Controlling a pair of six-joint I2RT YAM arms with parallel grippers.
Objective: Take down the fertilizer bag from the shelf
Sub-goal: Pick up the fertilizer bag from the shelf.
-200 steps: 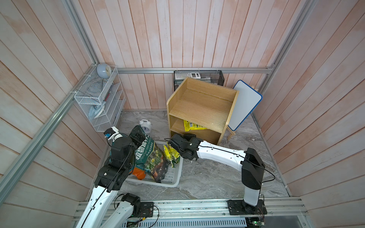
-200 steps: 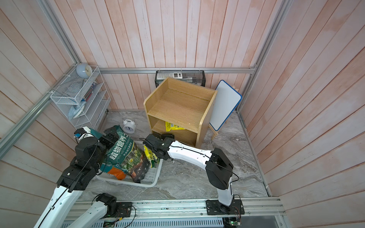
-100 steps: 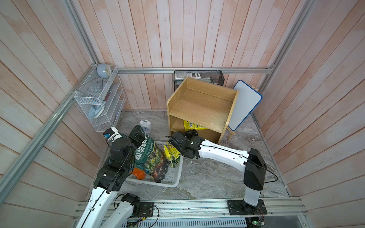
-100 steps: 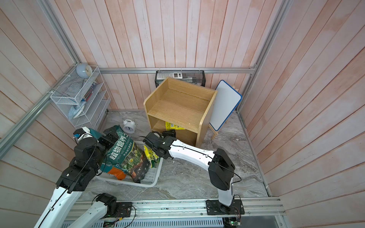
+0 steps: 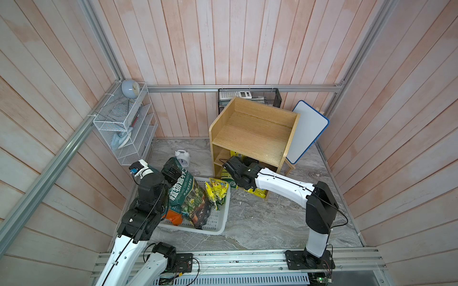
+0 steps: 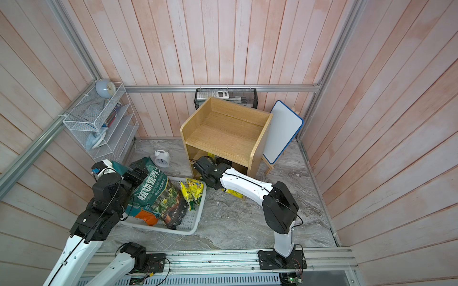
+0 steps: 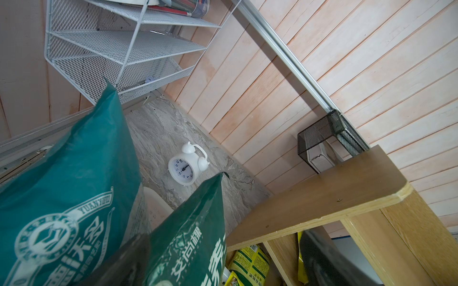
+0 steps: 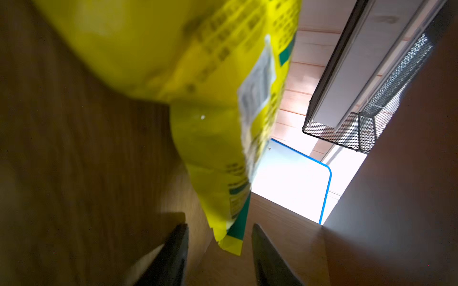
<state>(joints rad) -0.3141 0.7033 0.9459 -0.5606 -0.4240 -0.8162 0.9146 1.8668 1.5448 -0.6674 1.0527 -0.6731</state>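
The oak shelf (image 5: 250, 133) (image 6: 223, 131) stands at the back. A yellow fertilizer bag (image 8: 210, 148) (image 5: 233, 154) sits in its middle tier. My right gripper (image 8: 220, 226) (image 5: 244, 161) (image 6: 220, 162) is inside that tier and open. The bag's lower corner hangs between the fingers with a gap on each side. More yellow bags (image 5: 257, 192) lie in the bottom tier. My left gripper (image 5: 173, 170) (image 7: 223, 245) is open wide at the top of a large green bag (image 5: 188, 195) (image 7: 74, 185). One of its fingers (image 7: 124, 260) lies against that bag.
The green bag and small yellow packets (image 5: 216, 190) lie in a white basket (image 5: 218, 222) on the floor. A white alarm clock (image 5: 183, 158) stands behind it. A wire rack (image 5: 126, 128), a black mesh basket (image 5: 250, 95) and a whiteboard (image 5: 307, 136) line the walls.
My right gripper has pushed farther into the shelf's middle tier and its jaws have spread wider. The left arm and the green bag have not moved.
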